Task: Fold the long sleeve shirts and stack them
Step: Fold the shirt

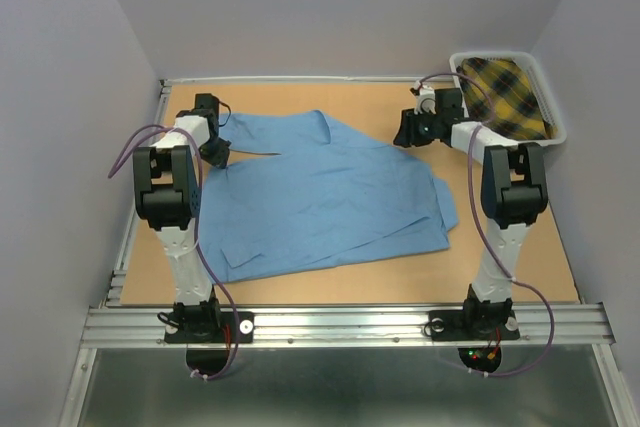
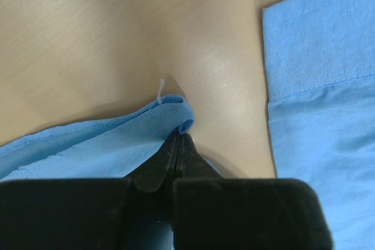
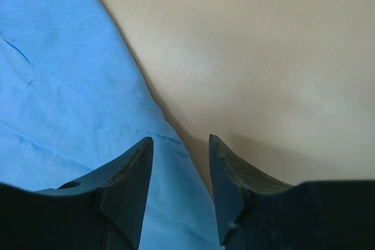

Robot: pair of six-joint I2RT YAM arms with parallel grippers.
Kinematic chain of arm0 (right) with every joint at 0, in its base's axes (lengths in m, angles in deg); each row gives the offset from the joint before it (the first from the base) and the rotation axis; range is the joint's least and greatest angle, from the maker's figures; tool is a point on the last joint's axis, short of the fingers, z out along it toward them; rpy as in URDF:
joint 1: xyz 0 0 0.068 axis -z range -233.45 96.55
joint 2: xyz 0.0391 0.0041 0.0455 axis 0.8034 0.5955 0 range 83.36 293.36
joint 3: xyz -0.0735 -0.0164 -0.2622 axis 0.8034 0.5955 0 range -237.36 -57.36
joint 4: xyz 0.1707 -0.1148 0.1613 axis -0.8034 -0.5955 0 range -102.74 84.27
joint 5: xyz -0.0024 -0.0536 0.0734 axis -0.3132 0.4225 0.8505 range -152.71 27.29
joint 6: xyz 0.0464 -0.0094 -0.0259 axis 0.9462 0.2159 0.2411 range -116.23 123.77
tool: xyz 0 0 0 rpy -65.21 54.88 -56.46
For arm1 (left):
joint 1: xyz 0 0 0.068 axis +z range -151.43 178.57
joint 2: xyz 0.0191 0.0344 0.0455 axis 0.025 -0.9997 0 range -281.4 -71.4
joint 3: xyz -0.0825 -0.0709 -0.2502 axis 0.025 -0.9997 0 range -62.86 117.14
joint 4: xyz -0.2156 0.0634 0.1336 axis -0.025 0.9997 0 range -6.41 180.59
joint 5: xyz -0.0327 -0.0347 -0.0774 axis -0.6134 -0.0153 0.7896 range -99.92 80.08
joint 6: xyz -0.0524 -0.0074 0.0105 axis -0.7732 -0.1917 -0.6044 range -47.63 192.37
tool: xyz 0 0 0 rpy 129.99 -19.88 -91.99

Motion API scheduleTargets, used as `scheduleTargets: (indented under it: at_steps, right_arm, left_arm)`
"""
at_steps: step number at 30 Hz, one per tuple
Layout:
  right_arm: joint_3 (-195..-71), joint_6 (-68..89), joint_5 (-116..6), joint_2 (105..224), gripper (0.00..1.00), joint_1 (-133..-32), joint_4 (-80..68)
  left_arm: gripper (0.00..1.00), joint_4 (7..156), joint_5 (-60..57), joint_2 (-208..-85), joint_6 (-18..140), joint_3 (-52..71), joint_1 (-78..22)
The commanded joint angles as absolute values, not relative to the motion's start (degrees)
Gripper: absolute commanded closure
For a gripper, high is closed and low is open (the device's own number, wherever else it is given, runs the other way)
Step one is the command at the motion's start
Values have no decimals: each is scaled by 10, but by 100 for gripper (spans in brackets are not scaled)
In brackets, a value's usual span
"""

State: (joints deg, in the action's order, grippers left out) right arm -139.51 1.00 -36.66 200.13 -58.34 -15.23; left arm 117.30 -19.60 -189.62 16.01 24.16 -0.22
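One light blue shirt (image 1: 330, 197) lies spread at centre. Left gripper (image 2: 177, 140) at 10 o'clock is pinched shut on its edge; right gripper (image 3: 180, 150) at 2 o'clock hangs open, empty. Thin pinch may slip on lift.

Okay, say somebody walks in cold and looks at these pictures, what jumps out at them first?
First, the light blue shirt spread across the middle of the tan table. Next, the yellow plaid cloth in the white basket at the far right corner. Then the left gripper, shut on a fold of the shirt's edge at far left, while the right gripper hangs open over the shirt's right edge.
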Motion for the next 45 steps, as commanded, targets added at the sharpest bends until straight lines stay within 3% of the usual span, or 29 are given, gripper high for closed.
scheduleTargets:
  at_steps: [1, 12, 16, 19, 20, 26, 45]
  right_arm:
    - [-1441, 3, -319, 2029, 52, -598, -143]
    - [-1467, 6, -283, 2093, 53, -614, -144]
    - [-1478, 7, -275, 2106, 57, -615, -147]
    - [-1483, 6, -272, 2109, 68, -615, -150]
    - [-1486, 6, -272, 2106, 79, -615, -151]
    - [-1488, -3, -297, 2069, 94, -615, -154]
    - [-1347, -55, -421, 1920, 99, -617, -149]
  left_arm:
    - [96, 1179, -217, -1907, 182, 215, -1]
    - [98, 1179, -240, -1900, 205, 219, -6]
    - [98, 1176, -244, -1901, 213, 216, -6]
    - [100, 1174, -249, -1901, 219, 217, -6]
    - [100, 1174, -256, -1900, 227, 218, -6]
    - [100, 1172, -291, -1873, 258, 229, -7]
    - [100, 1029, -260, -1703, 319, 95, -28]
